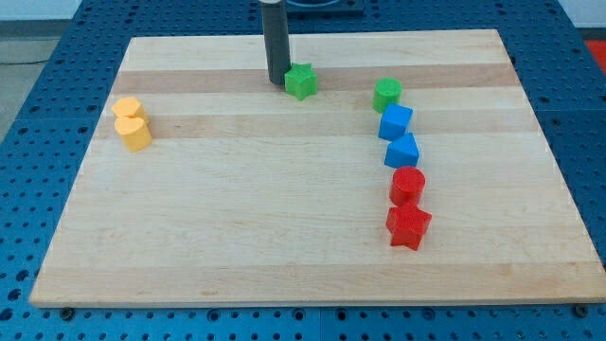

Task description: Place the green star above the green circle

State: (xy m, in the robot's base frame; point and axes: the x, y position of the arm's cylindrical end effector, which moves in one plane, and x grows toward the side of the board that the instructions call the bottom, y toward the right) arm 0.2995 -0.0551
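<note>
The green star [301, 81] lies near the view's top, a little left of centre on the wooden board [284, 237]. The green circle [386, 95] lies to its right, slightly lower in the view, with a gap between them. My tip [276, 80] stands at the star's left side, touching or almost touching it. The dark rod rises straight up out of the view's top.
Below the green circle a column runs down the view's right: a blue cube [396, 122], a blue block [402, 151], a red cylinder [408, 185], a red star [408, 226]. Two yellow blocks [132, 124] sit together at the view's left.
</note>
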